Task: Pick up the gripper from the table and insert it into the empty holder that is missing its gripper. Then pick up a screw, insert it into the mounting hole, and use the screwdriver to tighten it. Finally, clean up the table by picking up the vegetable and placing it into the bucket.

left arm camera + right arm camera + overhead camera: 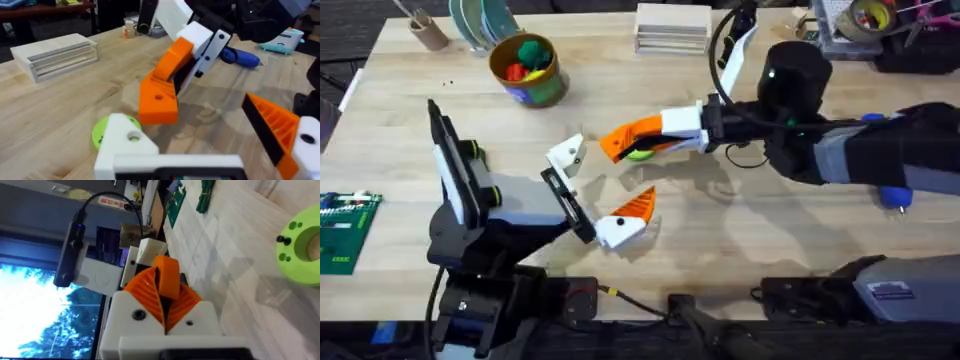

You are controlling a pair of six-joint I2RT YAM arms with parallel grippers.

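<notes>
Small ribbed orange plastic fingertip (pixel 167 277) is clamped in right gripper (pixel 632 140), just beside plain white angular holder (pixel 566 155); insertion, screw, cleanup outstanding.

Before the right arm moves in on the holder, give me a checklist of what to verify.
1. Orange tip gripped: ok, clamped between the right gripper's pads.
2. Holder bare: ok, no tip on it, mounting hole facing up.
3. Left gripper open: ok, jaws wide apart.
4. Tip seated on holder: not ok, the two are apart.
5. Green disc out of the path: cannot tell, it lies on the table close behind the holder.
</notes>
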